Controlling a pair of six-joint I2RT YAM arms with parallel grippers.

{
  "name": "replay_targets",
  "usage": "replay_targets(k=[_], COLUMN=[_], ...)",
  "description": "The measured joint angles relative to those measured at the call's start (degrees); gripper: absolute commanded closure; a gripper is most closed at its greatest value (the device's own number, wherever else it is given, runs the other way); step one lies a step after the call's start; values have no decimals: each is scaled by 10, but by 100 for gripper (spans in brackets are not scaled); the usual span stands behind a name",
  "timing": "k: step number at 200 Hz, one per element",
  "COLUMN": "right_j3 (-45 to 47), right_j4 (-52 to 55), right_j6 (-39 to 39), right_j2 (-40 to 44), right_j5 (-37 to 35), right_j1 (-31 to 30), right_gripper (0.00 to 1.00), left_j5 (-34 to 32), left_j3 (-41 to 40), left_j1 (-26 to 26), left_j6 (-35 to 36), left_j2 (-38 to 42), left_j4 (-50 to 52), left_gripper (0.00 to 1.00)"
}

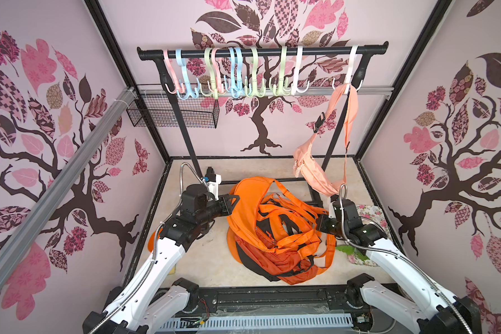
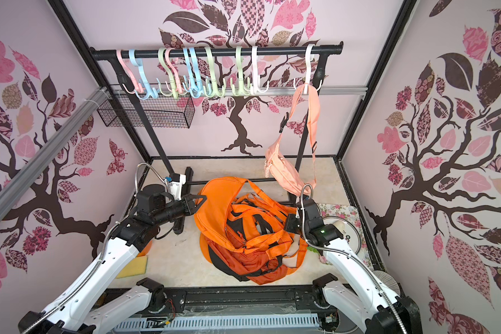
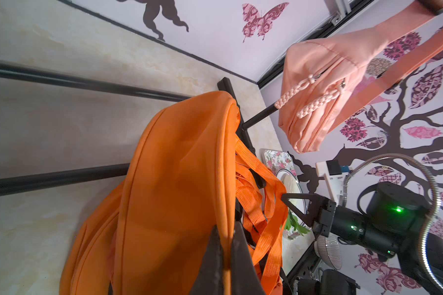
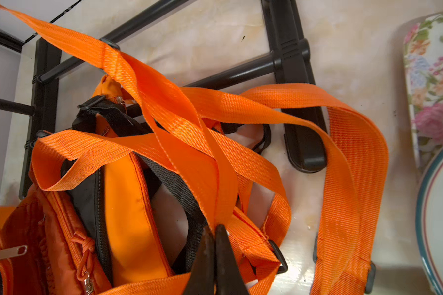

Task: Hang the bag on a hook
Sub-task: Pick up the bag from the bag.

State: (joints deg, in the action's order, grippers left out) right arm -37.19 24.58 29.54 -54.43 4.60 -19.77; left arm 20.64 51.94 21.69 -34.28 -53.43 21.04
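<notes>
The left pincer (image 1: 234, 201) is clamped on the rim of the orange bag (image 1: 250, 219). The bag lies heaped on the surface (image 1: 203, 260) between both arms, long axis toward the rack (image 1: 261, 51), free hooks (image 1: 283, 66) high above it. The right pincer (image 4: 213, 229) pinches one strap (image 4: 210, 173) tight. No legible writing.

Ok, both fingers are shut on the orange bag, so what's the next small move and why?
Probably raise both arms together a little. The left fingers pinch the orange bag by its fabric edge, the right fingers pinch a webbing strap, yet the bag lies slumped on the table, well below the free white hook.
</notes>
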Motion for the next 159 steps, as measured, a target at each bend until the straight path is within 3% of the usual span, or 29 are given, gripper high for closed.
replay_targets(k=[33, 70, 92, 159], right_j3=[5, 11, 12, 12], right_j4=[-13, -29, -37, -44], right_j6=[0, 5, 3, 5], right_j2=[-41, -66, -73, -111], right_j5=[19, 27, 27, 16], right_j1=[-12, -31, -34, -38], right_gripper=[94, 69, 63, 65], left_j5=[5, -4, -15, -39], left_j3=[10, 10, 10, 10], left_j1=[4, 33, 53, 58], left_j6=[-2, 0, 3, 11], left_j2=[32, 30, 29, 37], left_j4=[1, 12, 18, 28], left_gripper=[100, 100, 100, 100])
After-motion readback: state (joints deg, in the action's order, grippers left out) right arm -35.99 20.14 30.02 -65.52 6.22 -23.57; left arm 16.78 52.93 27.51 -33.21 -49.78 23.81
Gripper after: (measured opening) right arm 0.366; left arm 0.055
